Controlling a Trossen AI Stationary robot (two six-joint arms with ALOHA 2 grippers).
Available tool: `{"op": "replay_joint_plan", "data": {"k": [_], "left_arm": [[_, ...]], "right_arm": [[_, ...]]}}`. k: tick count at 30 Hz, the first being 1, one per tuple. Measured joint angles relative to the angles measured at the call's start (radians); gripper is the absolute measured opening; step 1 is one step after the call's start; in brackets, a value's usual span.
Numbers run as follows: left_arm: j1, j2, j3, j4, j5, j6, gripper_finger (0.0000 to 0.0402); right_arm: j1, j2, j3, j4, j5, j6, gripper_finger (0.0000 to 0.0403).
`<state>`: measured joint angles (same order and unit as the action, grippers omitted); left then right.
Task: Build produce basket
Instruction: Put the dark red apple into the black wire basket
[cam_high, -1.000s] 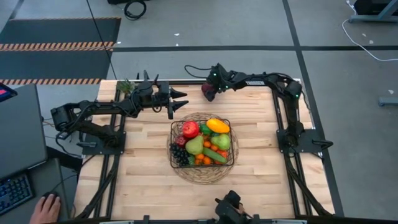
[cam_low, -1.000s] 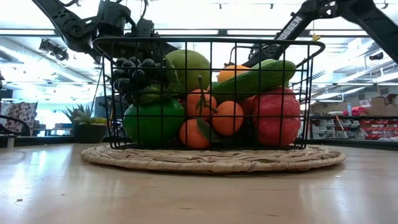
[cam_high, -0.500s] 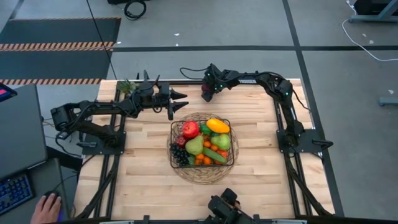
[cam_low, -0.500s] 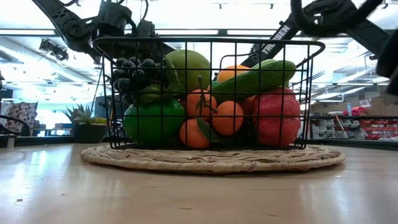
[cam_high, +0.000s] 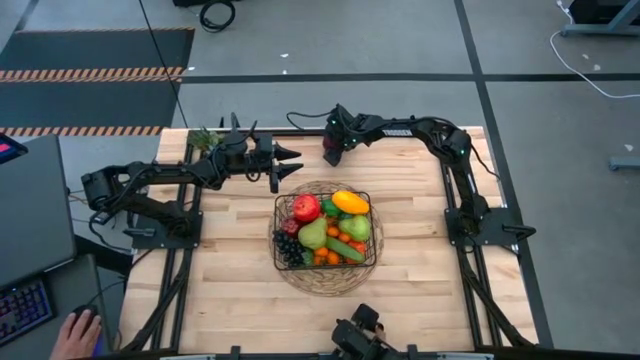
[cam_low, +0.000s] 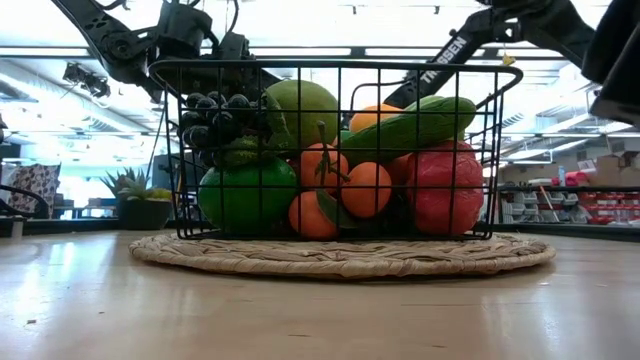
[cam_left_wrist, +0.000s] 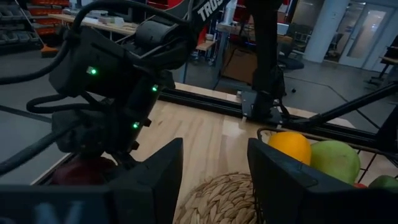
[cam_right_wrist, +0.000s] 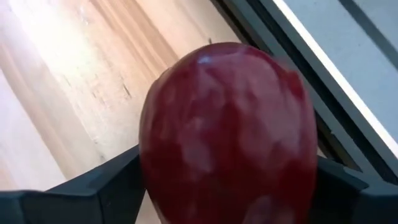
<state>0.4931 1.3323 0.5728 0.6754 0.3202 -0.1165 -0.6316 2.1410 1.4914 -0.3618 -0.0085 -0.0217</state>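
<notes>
The right gripper (cam_high: 333, 152) brackets a dark red apple (cam_right_wrist: 227, 134) at the table's (cam_high: 230, 290) far edge; whether its jaws grip cannot be determined. The left gripper (cam_high: 290, 160) hovers nearby, jaws parted and empty. The filled basket (cam_high: 362, 197) sits on a woven mat (cam_low: 340, 257) at center, with bare tabletop on all sides.

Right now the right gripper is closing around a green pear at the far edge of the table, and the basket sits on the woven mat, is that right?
Not quite. The fruit between the right gripper's fingers is a dark red apple, not a green pear; the right wrist view shows it. The rest holds: it is at the table's far edge, and the basket sits on the woven mat.
</notes>
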Motion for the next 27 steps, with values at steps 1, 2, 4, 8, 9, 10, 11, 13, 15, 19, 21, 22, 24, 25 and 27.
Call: {"op": "replay_joint_plan", "data": {"k": [1, 2, 4, 8, 9, 10, 11, 13, 15, 19, 21, 22, 24, 25, 27], "left_arm": [[0.0, 0.0, 0.0, 0.0, 0.0, 0.0, 0.0185], [0.0, 0.0, 0.0, 0.001, 0.0, 0.0, 0.0184], [0.0, 0.0, 0.0, 0.001, 0.0, 0.0, 0.0183], [0.0, 0.0, 0.0, 0.001, 0.0, 0.0, 0.0183], [0.0, 0.0, 0.0, 0.002, 0.0, 0.0, 0.0182], [0.0, 0.0, 0.0, 0.001, 0.0, 0.0, 0.0181], [0.0, 0.0, 0.0, 0.002, 0.0, 0.0, 0.0181], [0.0, 0.0, 0.0, 0.002, 0.0, 0.001, 0.0181], [0.0, 0.0, 0.0, 0.001, 0.0, 0.008, 0.0181], [0.0, 0.0, 0.0, 0.002, 0.0, 0.019, 0.0182], [0.0, 0.0, 0.0, 0.002, 0.0, 0.019, 0.018], [0.0, 0.0, 0.0, 0.005, 0.0, 0.019, 0.0179], [0.0, 0.0, 0.0, 0.008, 0.0, 0.019, 0.0177], [0.0, 0.0, 0.0, 0.01, 0.0, 0.019, 0.0177], [0.0, 0.0, 0.0, 0.018, 0.0, 0.019, 0.0177]], "right_arm": [[0.004, 0.0, 0.0, 0.0, 0.009, -0.007, 0.0337], [0.009, 0.0, 0.0, 0.0, 0.015, -0.013, 0.0327], [0.016, 0.0, 0.0, 0.001, 0.019, -0.026, 0.0297], [0.028, 0.0, 0.0, -0.003, 0.02, -0.06, 0.0282], [0.03, 0.0, 0.0, -0.008, 0.02, -0.069, 0.0282], [0.031, -0.003, 0.0, -0.015, 0.023, -0.076, 0.0282], [0.032, -0.009, 0.0, -0.034, 0.027, -0.081, 0.0282], [0.036, -0.023, -0.001, -0.07, 0.056, -0.093, 0.0282], [0.039, -0.055, -0.003, -0.103, 0.089, -0.106, 0.0282], [0.043, -0.173, 0.0, -0.155, 0.12, -0.108, 0.0282], [0.046, -0.24, -0.001, -0.201, 0.118, -0.095, 0.0282], [0.047, -0.276, -0.001, -0.226, 0.115, -0.085, 0.0282], [0.053, -0.352, 0.0, -0.277, 0.098, -0.062, 0.0282], [0.058, -0.388, 0.001, -0.305, 0.086, -0.051, 0.0282], [0.075, -0.444, 0.001, -0.364, 0.068, -0.03, 0.0282]]}}
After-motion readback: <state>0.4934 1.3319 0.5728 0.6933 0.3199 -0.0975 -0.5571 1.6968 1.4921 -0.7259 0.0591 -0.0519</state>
